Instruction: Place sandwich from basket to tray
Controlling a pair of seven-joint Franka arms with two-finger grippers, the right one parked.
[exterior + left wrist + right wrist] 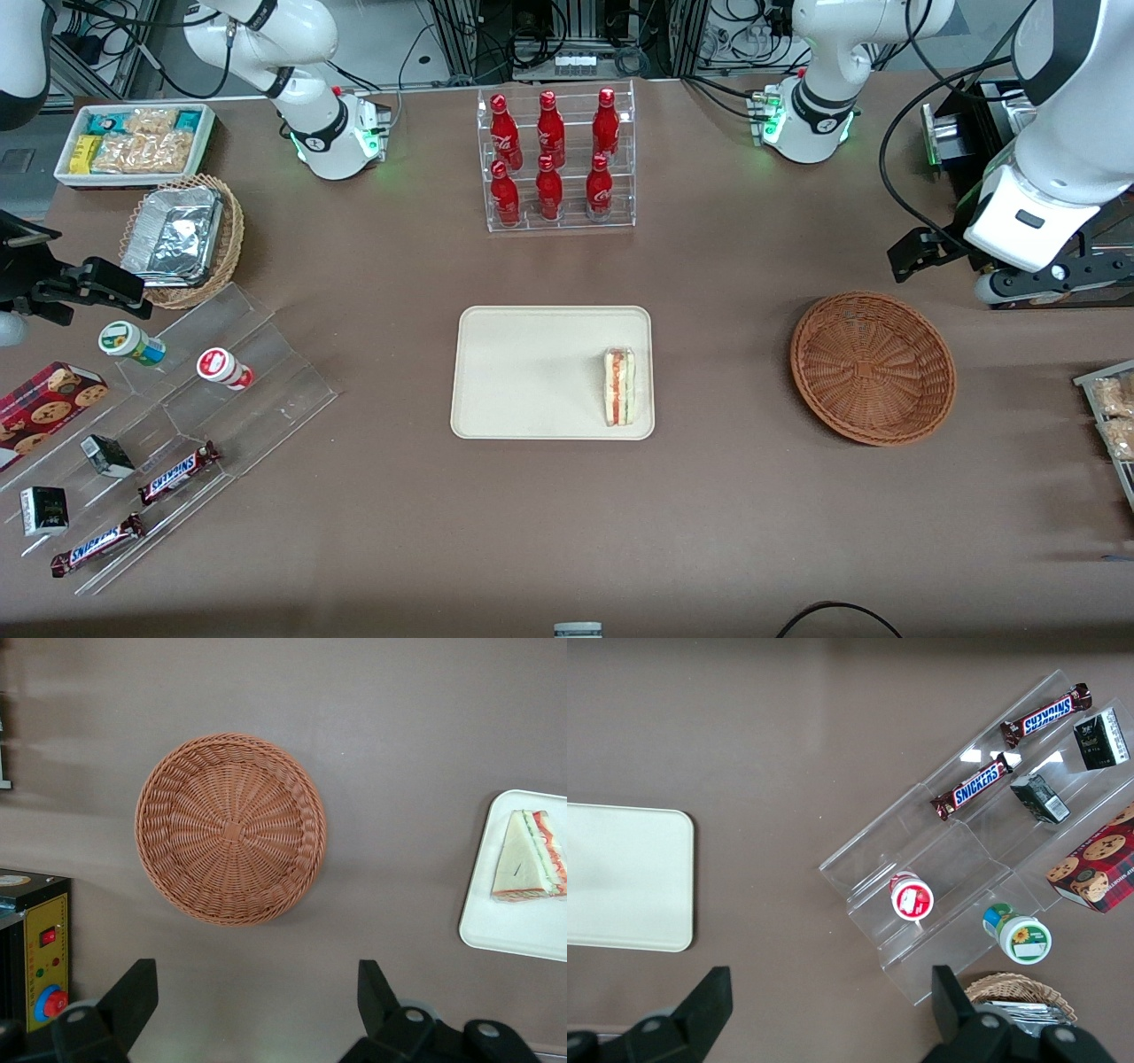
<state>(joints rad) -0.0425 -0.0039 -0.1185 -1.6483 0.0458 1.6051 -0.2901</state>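
Front view
Tray (532,354): middle of the frame, flat on the brown tabletop (709,532).
Sandwich (619,386): lay on the tray, close to the rim at the working arm's end, in the lower half of the tray; pink, orange and green stripes faced up.
Basket (873,368): on the tabletop, well apart from the tray toward the working arm's end; its woven floor showed whole.
Arm (1045,168): upper part of the frame, higher in the picture than the basket.
Bottle rack (558,159): upper middle of the frame, farther from the camera than the tray, with six red bottles.

Left wrist view
Hand (255,1001): hung over bare tabletop just beside the basket; its fingers (133,992) were spread wide with nothing between them.
Basket: whole rim visible, clear of the fingers.
Sandwich: on a corner of the tray, striped cut side up, apart from the basket.

Right wrist view
Tray: one bare end showed.
Clear stand (921,868): stepped, near the tray, carrying two Snickers bars (972,788) and two small cups (912,897).
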